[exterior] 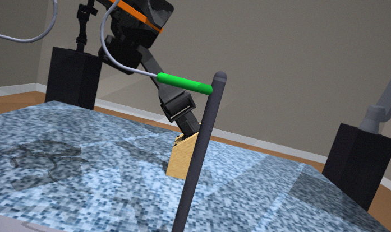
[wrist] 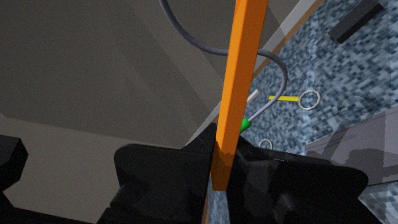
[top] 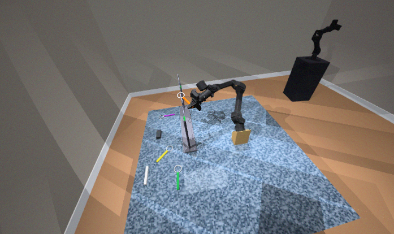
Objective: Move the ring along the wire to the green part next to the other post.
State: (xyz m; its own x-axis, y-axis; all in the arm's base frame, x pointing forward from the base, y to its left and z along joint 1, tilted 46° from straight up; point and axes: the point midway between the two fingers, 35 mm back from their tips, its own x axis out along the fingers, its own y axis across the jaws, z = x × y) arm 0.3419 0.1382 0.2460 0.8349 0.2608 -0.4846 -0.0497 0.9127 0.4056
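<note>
One rigid orange handle, clamped by its end in the gripper's jaws (light, I'd guess), reaches over the tabletop's far-left corner region

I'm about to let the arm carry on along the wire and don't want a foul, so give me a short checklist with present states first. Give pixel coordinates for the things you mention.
1. Tool [top: 190, 107] [wrist: 217, 128] shut on the orange handle [top: 186, 100] [exterior: 133, 12] [wrist: 240, 75]: ok.
2. Wire passing through the ring [top: 177, 96]: cannot tell; they overlap in the top view, but the ring is out of frame in the other two.
3. Ring, handle and tool off the thin grey wire [exterior: 101, 34] [wrist: 285, 75]: cannot tell; overlaps hide any gap.
4. Ring at a green part, ready for release: not ok, it is between the two green parts.
5. Spare yellow-handled ring [top: 162, 155] [wrist: 285, 98] away from the wire: ok, it lies on the mat.
</note>
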